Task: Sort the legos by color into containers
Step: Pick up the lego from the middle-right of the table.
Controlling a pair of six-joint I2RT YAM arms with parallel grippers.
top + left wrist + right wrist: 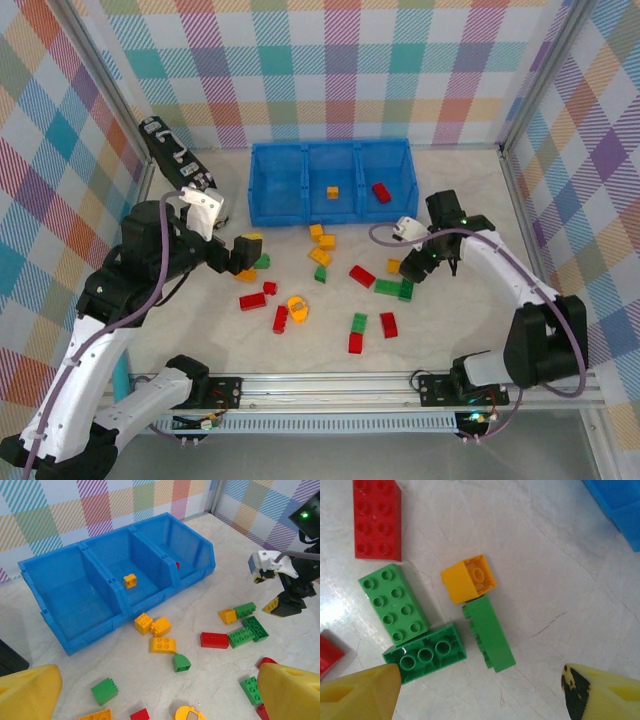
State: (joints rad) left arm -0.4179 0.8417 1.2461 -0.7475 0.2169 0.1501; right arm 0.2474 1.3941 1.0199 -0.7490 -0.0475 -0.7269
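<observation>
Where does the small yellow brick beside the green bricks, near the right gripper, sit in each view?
Top external: yellow brick right of centre, just above the green bricks.
Left wrist: right of centre, beside those green bricks.
Right wrist: mid-frame, green bricks below.
Shared landmark: blue tray.

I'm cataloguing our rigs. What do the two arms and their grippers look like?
The left arm and right arm have black joints, white shells and purple cables. The left gripper and right gripper have yellow fingers, one on the right scuffed black.
</observation>
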